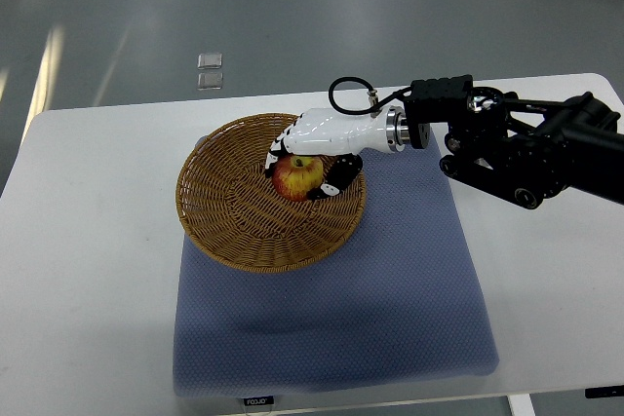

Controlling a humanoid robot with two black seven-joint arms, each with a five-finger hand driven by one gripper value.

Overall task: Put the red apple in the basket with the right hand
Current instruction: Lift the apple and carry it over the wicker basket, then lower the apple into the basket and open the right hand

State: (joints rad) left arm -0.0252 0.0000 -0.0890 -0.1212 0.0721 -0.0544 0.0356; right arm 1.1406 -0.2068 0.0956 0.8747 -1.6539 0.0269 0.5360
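We take the wicker basket (253, 211) as our landmark. It sits on a blue-grey mat (390, 309), over the mat's far-left corner, and the mat lies on a white table (88, 289). The red apple (297, 177) — red with a yellow patch — is inside the basket, in its right half, toward the far rim. The right hand (317, 148), white-shelled with dark finger joints, reaches over the basket's right rim from the right side; its fingers (336, 177) are curled around the apple, clamped on it from above and from the side. We cannot tell whether the apple touches the weave beneath it or hangs just above it. The black forearm (517, 153) extends away to the right of the basket — a looped black cable (341, 94) rises near the wrist. Beyond the basket, past the table's far edge, two small pale squares (209, 70) lie on the grey floor.
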